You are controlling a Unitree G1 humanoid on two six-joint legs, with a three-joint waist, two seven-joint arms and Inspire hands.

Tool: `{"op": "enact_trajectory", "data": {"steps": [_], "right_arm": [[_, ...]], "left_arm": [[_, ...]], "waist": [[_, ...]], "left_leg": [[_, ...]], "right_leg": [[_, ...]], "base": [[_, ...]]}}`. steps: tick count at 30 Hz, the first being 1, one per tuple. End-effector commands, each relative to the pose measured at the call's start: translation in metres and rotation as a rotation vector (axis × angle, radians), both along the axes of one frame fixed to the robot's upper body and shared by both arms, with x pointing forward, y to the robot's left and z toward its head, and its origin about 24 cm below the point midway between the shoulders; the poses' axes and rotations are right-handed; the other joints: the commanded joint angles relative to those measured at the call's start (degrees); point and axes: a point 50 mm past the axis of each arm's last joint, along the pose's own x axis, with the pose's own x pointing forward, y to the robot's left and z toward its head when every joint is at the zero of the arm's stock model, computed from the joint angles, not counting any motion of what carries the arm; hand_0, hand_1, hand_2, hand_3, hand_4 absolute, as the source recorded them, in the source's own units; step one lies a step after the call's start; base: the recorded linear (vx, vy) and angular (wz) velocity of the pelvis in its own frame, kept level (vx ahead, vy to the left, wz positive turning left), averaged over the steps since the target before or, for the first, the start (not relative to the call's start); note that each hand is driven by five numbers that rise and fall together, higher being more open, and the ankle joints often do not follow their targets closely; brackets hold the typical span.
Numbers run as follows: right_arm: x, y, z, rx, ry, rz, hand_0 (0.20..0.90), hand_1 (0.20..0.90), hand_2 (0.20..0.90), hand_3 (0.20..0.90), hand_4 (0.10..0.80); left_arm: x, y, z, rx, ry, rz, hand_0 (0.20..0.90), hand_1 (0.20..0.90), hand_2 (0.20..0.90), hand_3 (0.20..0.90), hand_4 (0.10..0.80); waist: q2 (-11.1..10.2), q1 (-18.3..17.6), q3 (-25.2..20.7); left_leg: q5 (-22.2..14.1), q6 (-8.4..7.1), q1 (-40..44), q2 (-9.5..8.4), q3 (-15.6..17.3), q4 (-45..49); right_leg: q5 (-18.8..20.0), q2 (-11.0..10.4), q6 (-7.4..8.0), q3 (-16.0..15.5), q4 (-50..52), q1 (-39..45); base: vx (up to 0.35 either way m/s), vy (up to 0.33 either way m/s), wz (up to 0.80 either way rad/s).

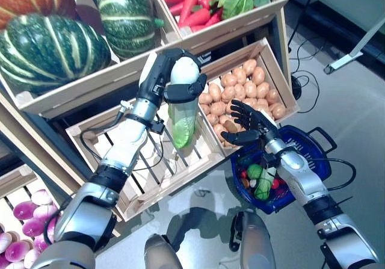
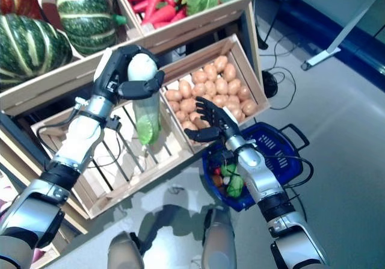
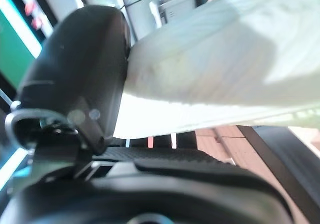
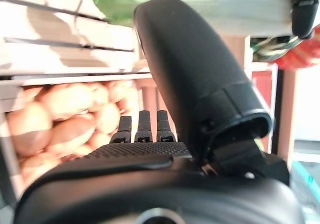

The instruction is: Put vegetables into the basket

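My left hand [image 1: 162, 79] is shut on a long pale green and white leafy vegetable [image 1: 183, 115], a bok choy or cabbage by its look, and holds it upright above the empty slatted crate [image 1: 156, 160]. In the left wrist view the white stalk [image 3: 225, 58] lies against the thumb [image 3: 75, 68]. My right hand [image 1: 249, 124] is open, fingers straight, just above the far rim of the blue basket [image 1: 313, 160] on the floor. Green and red vegetables [image 1: 261, 182] lie in the basket. In the right wrist view the thumb [image 4: 195, 68] stands before the potato crate.
The wooden stand [image 1: 90, 94] fills the left and top. A crate of potatoes [image 1: 240, 94] sits right behind my right hand. A white table leg [image 1: 355, 46] and black cables [image 1: 301, 52] lie on the grey floor at the right.
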Motion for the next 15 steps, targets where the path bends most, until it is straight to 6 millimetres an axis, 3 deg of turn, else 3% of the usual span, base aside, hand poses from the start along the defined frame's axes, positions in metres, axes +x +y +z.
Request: {"op": "enact_trajectory", "data": {"steps": [1,3,5,8,15], "right_arm": [[0.004,0.042,0.022,0.138,-0.024,0.224,0.9,0.9,0.9,0.9,0.8],[0.004,0.042,0.022,0.133,-0.007,0.238,0.9,0.9,0.9,0.9,0.8],[0.003,0.044,0.023,0.131,0.005,0.241,0.9,0.9,0.9,0.9,0.8],[0.001,0.049,0.023,0.152,0.028,0.278,0.9,0.9,0.9,0.9,0.8],[-0.003,0.065,0.029,0.209,0.059,0.356,0.9,0.9,0.9,0.9,0.8]], "left_arm": [[-0.011,-0.001,0.022,-0.181,-0.114,-0.07,0.3,0.3,0.3,0.3,0.4],[-0.011,-0.001,0.019,-0.209,-0.096,-0.081,0.3,0.3,0.3,0.3,0.4],[-0.012,-0.005,0.012,-0.244,-0.068,-0.093,0.3,0.3,0.3,0.3,0.4],[-0.014,-0.009,0.006,-0.288,-0.046,-0.102,0.3,0.3,0.3,0.3,0.4],[-0.02,-0.021,-0.009,-0.351,-0.002,-0.124,0.3,0.3,0.3,0.3,0.4]], "waist": [[-0.34,0.86,-12.1],[-0.27,0.88,-12.62],[-0.32,0.81,-14.12],[-0.17,0.68,-15.57],[-0.27,1.03,-17.49]], "left_leg": [[10.29,6.03,2.0,-5.36,2.55,-12.76],[11.18,5.89,3.81,-6.08,3.06,-15.26],[12.84,5.72,7.68,-8.12,3.55,-20.89],[14.71,5.83,10.66,-9.62,3.89,-26.38],[16.83,6.28,14.15,-11.91,3.22,-33.45]], "right_leg": [[9.41,-1.08,2.91,-0.55,-15.35,10.99],[9.82,-0.06,2.62,-1.01,-18.36,12.92],[11.46,2.63,2.33,-1.07,-26.01,17.22],[13.05,5.11,2.02,-0.45,-32.19,20.55],[14.98,8.33,1.87,0.61,-38.8,24.48]], "base": [[0.053,-0.026,0.03],[0.06,-0.021,0.01],[0.099,-0.016,0.03],[0.076,0.017,0.03],[0.054,0.017,0.05]]}}
